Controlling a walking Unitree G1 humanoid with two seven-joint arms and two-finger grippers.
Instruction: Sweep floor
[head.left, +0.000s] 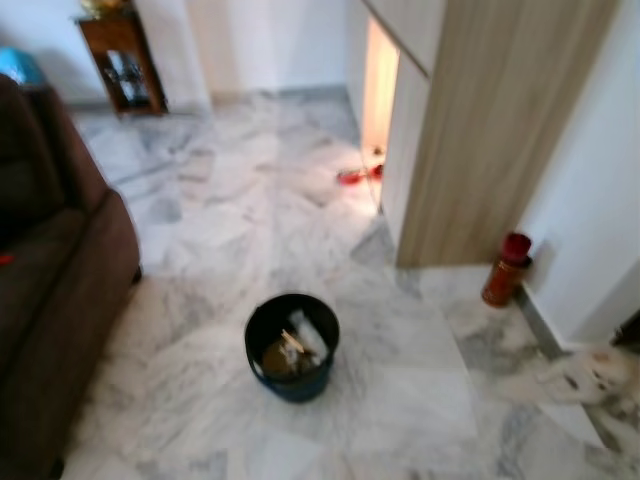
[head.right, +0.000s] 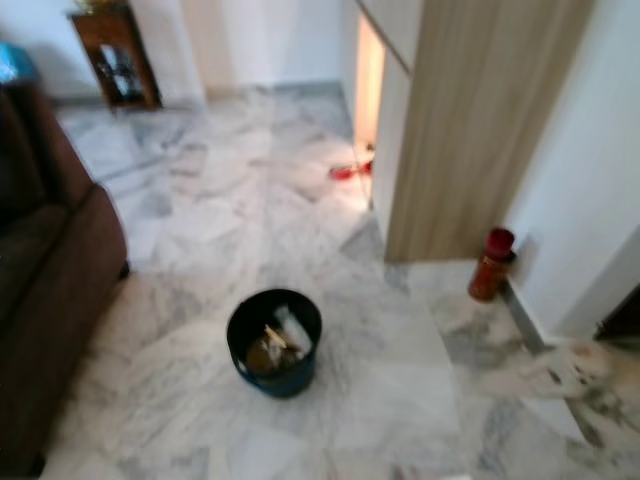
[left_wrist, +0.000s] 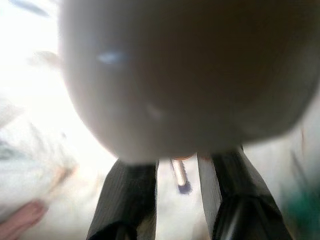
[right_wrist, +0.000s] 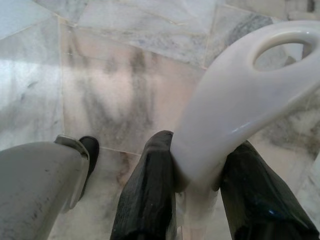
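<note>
The right gripper (right_wrist: 195, 185) clamps its two black fingers (right_wrist: 147, 195) on the neck of a white looped handle (right_wrist: 240, 110), which rises from between them over the grey-veined marble floor (right_wrist: 110, 85). The left gripper (left_wrist: 177, 187) grips a rounded pale handle end (left_wrist: 185, 75) that bulks just beyond its fingertips. Ahead, a black bin (head.left: 291, 346) holding scraps stands on the floor, a brown sofa (head.left: 55, 290) to the robot's left, a red bottle (head.left: 506, 268) by the wooden partition (head.left: 490, 140). No legible writing.
</note>
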